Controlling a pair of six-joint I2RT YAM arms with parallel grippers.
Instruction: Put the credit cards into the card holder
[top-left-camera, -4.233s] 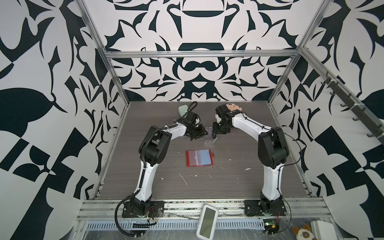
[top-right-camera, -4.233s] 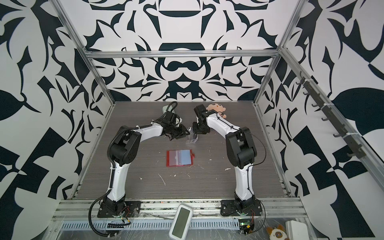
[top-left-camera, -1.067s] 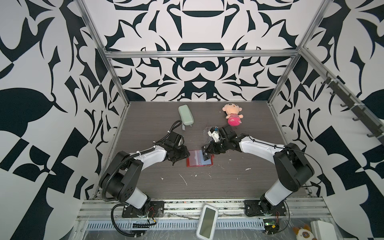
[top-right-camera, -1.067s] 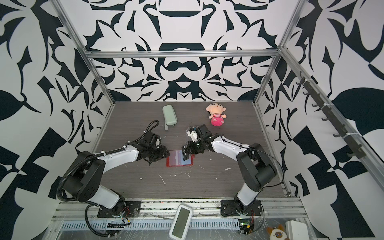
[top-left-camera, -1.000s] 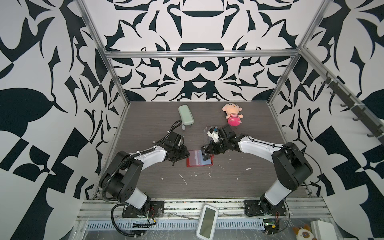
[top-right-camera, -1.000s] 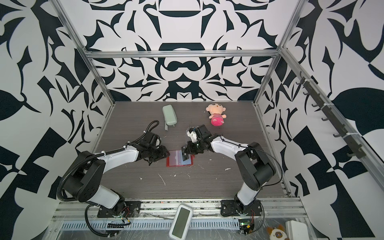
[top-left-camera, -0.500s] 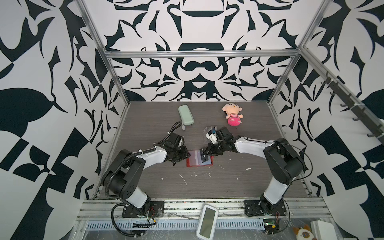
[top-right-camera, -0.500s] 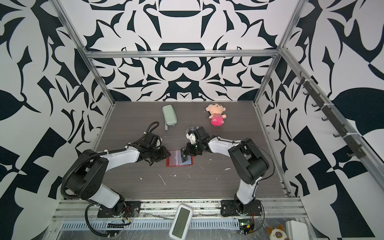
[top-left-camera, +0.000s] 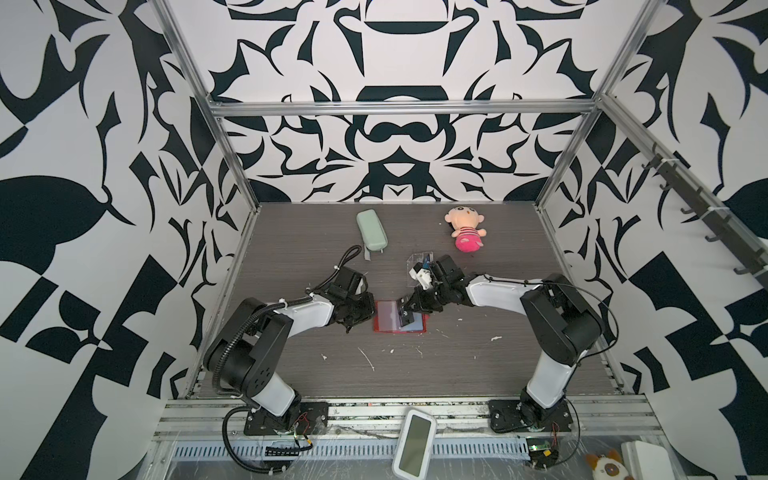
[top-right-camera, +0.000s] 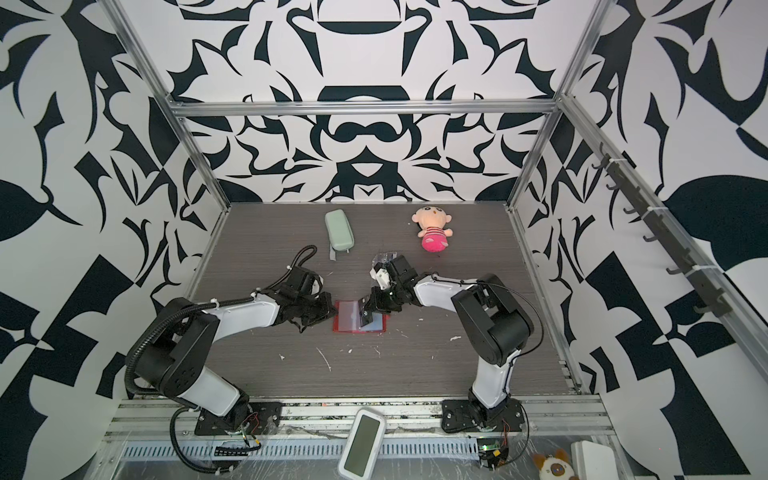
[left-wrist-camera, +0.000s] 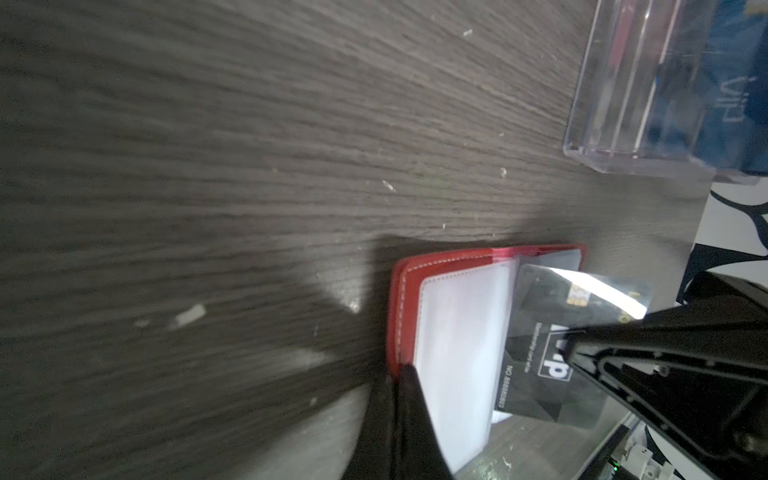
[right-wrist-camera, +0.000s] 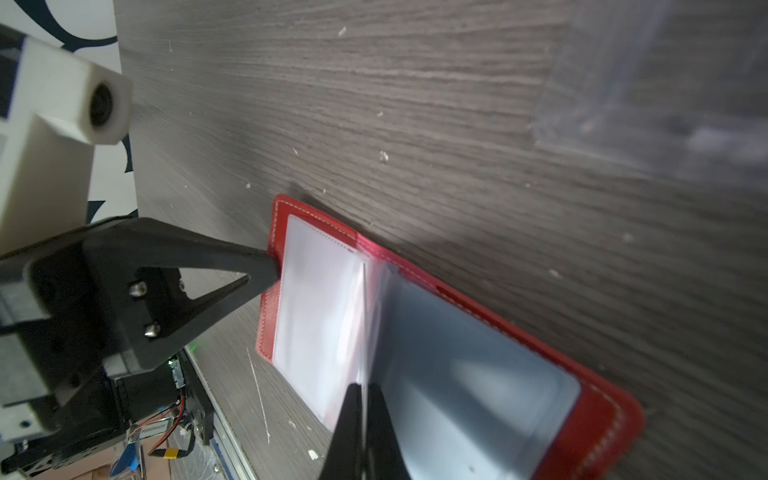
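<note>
Now left pincer (right-wrist-camera: 268, 272), apart a second ago, clamps card holder (right-wrist-camera: 602, 415) edge, steadying it; right pincer (right-wrist-camera: 362, 399) grips black card (left-wrist-camera: 536, 361); insertion can start.

Matt grey wood-grain tabletop (left-wrist-camera: 208, 124); red stitched leather-look card holder (right-wrist-camera: 598, 419) with glossy clear plastic sleeves (right-wrist-camera: 316, 299); glossy black card (left-wrist-camera: 536, 328); matt black fingers (right-wrist-camera: 232, 266).

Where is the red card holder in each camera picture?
In a top view: card holder central, between the arms.
In a top view: card holder likewise.
Left wrist view: card holder open, left gripper on its edge.
Right wrist view: card holder open, filling the foreground.
Shared landmark: the left gripper.
</note>
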